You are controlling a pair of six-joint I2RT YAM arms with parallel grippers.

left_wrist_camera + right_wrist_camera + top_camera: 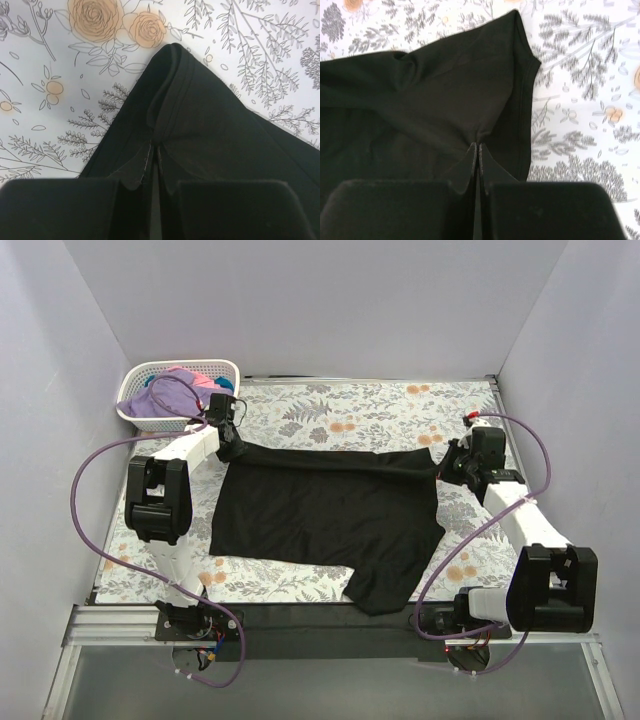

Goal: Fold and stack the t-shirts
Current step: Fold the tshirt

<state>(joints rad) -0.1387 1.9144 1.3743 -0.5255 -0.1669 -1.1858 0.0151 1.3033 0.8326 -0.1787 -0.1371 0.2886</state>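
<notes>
Black t-shirt (320, 520): plain black, gripped in the black-fingered left claw (154, 150) and right claw (478, 147). Worktop (400, 410) beyond both claws: white, printed with grey ferns and orange roses. Basket (150, 422) behind the left claw: white lattice; heaped t-shirts (165, 390) inside are lavender, pink and teal.

There is one black t-shirt (320, 520) on one flowered table (380, 410). One white basket (160, 368) holds cloth of three colours: one purple piece (148, 398), one pink piece (203, 377), one teal piece (224, 384). There are two arms (165, 495), two grippers, the left gripper (233, 447) and the right gripper (448, 466), and two purple cables (78, 502)
</notes>
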